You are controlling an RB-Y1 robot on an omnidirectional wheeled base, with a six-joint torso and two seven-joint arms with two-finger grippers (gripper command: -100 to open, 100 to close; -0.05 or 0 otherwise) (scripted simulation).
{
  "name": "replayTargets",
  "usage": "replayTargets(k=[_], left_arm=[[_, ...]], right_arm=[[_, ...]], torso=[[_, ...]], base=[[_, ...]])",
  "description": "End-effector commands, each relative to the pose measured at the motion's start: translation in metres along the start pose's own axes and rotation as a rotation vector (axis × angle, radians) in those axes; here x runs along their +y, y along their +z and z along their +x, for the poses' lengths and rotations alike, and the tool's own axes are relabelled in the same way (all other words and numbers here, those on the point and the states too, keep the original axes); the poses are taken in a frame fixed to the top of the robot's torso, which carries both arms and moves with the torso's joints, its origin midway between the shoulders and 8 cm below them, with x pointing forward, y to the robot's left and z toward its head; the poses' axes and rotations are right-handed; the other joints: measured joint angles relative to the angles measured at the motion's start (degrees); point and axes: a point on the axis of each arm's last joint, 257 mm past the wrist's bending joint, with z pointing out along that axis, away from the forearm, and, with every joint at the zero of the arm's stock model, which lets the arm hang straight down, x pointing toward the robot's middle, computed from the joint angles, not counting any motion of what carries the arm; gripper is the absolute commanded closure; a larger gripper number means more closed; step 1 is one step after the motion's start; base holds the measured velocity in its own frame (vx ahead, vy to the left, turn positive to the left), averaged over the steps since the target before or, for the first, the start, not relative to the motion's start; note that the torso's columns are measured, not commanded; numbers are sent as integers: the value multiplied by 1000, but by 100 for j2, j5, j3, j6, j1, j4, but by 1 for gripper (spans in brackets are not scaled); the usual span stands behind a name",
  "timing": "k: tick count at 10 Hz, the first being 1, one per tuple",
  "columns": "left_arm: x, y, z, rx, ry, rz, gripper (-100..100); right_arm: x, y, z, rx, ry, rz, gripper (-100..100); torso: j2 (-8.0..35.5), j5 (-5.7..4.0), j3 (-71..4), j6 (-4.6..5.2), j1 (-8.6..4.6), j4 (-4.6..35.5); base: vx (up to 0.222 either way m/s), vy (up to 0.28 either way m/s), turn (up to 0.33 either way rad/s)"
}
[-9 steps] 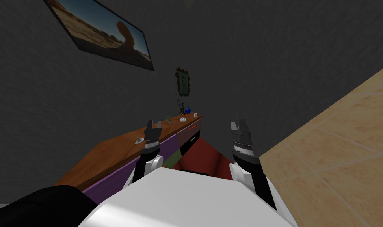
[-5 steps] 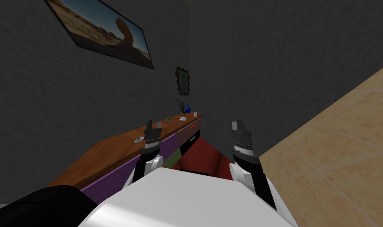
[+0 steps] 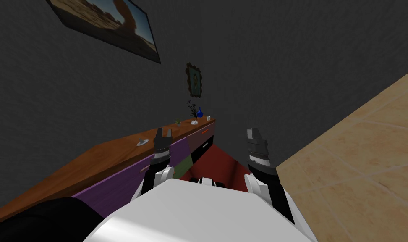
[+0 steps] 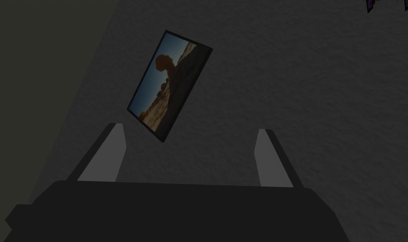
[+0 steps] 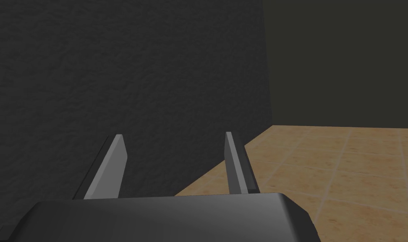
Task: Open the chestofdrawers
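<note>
Dark grey walls met in a far corner, and against the left-hand one stood the chest of drawers (image 3: 106,157), long and low, brown-topped, with purple, green and brown fronts. On its top sat a small dish (image 3: 141,142) and, at the far end, a blue vase (image 3: 200,112). Near the top's front edge hung the left gripper (image 3: 164,131), fingers apart, holding nothing. Off to the right, the right gripper (image 3: 253,132) hung above the red rug (image 3: 224,166), well apart from the chest, its fingers likewise apart. Tan floor tiles (image 3: 358,168) lay beyond.

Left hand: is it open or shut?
Open. The left hand has its two fingers standing wide apart in the left wrist view, gripping nothing.
</note>
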Motion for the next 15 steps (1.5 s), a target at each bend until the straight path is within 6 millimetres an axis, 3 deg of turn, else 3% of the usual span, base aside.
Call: replayTargets(k=[1,3,15], left_arm=[[3,-1,5,35,5,-8,-100],[12,-3,11,80,9,-30,-100],[114,-68,36,171,-38,-329,-100]], right_arm=[[0,0,0,0,0,0,0],[0,0,0,0,0,1,0],[0,0,0,0,0,1,0]], torso=[[423,0,-846,0,0,423],[655,-1,-1361,0,-5,664],[695,1,-1381,1,4,692]], base=[[31,-12,58],[67,-33,98],[162,-103,199]])
